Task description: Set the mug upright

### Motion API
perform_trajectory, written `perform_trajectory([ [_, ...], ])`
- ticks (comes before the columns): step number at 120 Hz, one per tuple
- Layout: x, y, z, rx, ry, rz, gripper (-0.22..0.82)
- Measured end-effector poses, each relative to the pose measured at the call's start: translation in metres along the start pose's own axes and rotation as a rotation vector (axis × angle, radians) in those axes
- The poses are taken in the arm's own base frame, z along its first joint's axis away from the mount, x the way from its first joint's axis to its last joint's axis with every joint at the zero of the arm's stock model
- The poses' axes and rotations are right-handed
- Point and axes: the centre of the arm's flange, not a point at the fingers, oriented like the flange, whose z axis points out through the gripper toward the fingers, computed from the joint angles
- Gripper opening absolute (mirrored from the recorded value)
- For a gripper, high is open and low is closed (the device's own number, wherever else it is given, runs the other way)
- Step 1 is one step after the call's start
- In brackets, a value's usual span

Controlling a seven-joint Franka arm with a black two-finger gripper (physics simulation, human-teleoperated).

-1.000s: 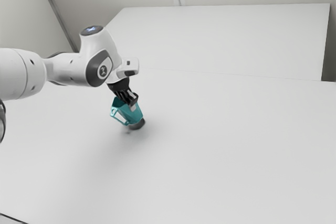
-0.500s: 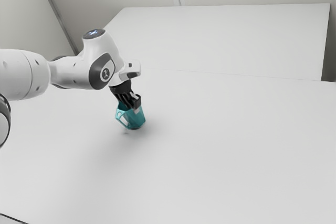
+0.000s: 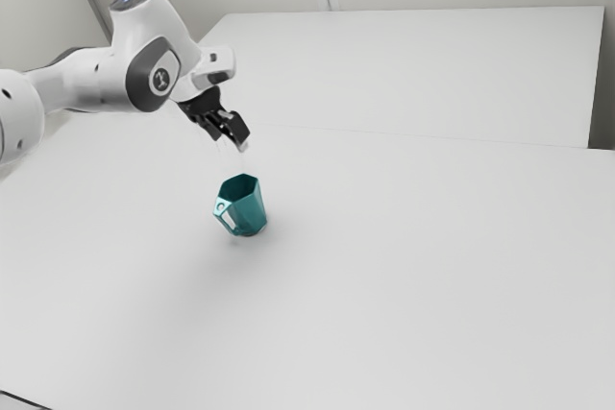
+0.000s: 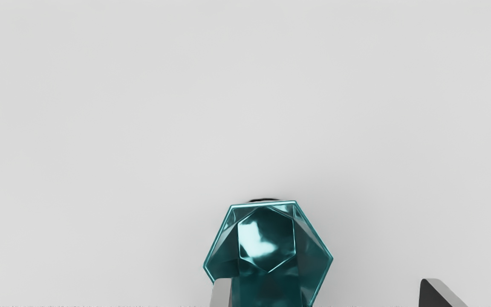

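Note:
My gripper [image 3: 231,137] hangs above the mug in the exterior view, apart from it. Below it the teal, six-sided mug [image 3: 249,210] stands on the table, its mouth facing up and its handle toward the exterior view's left. In the wrist view I look down into the mug [image 4: 267,238], and my gripper [image 4: 324,283] has its fingers spread wide, with nothing held between them. One fingertip overlaps the mug's rim in that view.
The white table [image 3: 404,276] stretches around the mug on every side. A second white surface [image 3: 413,74] lies beyond it, against the pale walls.
My gripper has let go of the mug and risen, shifting slightly toward the exterior view's left. The mug was tilted in my hand a second ago and now stands upright.

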Motion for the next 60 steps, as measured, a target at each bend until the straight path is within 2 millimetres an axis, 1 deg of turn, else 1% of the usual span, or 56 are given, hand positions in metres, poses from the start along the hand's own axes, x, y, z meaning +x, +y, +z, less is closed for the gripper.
perform_trajectory([
  [10,0.007,-0.004,-0.032,0.026,0.008,0.017,0.5],
  [17,0.005,-0.005,-0.055,0.044,0.011,0.029,0.52],
  [30,0.004,-0.008,-0.089,0.076,0.01,0.043,0.54],
  [39,0.003,-0.012,-0.105,0.096,-0.003,0.041,0.55],
  [51,-0.004,-0.022,-0.125,0.119,-0.017,0.025,0.57],
  [60,-0.01,-0.029,-0.134,0.131,-0.032,0.01,0.57],
])
